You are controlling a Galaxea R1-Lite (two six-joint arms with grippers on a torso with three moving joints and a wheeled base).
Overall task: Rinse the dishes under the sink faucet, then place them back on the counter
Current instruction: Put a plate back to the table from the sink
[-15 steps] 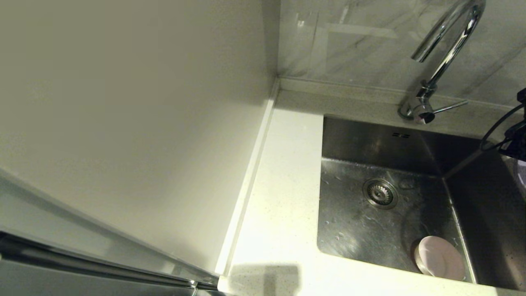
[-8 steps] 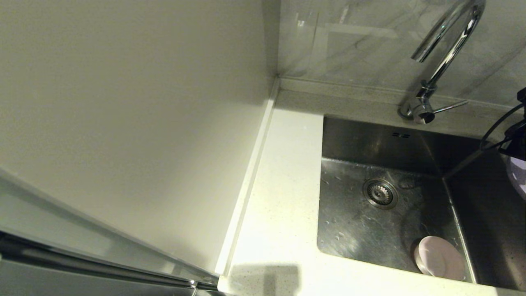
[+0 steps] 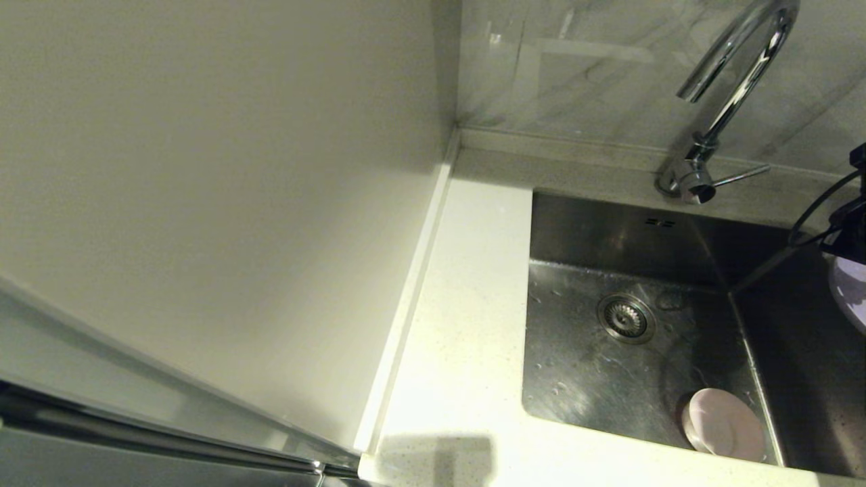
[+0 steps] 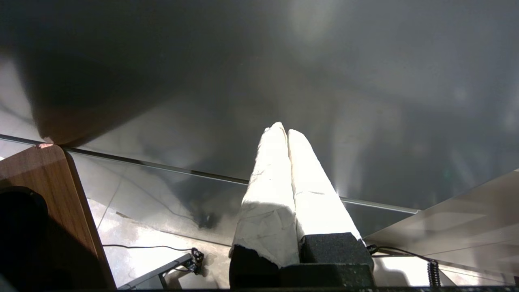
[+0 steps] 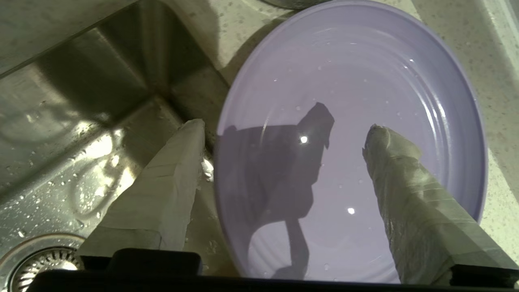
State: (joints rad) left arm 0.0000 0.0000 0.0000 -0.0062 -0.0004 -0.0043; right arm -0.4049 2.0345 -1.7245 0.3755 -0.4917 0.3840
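The wet lavender plate (image 5: 357,101) lies flat by the sink's corner, over the speckled counter (image 5: 500,65), its rim reaching past the sink edge. My right gripper (image 5: 286,126) is open astride that rim, one finger above the plate, the other above the basin. In the head view only a sliver of the plate (image 3: 851,291) shows at the far right. The pale pink bowl (image 3: 724,424) sits in the sink (image 3: 582,365) at its near right corner. The mug is out of view. My left gripper (image 4: 286,130) is shut and empty, parked away from the sink.
The chrome faucet (image 3: 734,88) arches over the basin's back, lever to the right. The drain strainer (image 3: 625,318) lies mid-basin among water drops. White counter (image 3: 467,325) runs left of the sink, bounded by a raised strip and a tall pale panel (image 3: 216,203).
More of the lavender plate has come into the head view at the right edge, sliding left and down. The bowl and faucet have not moved.
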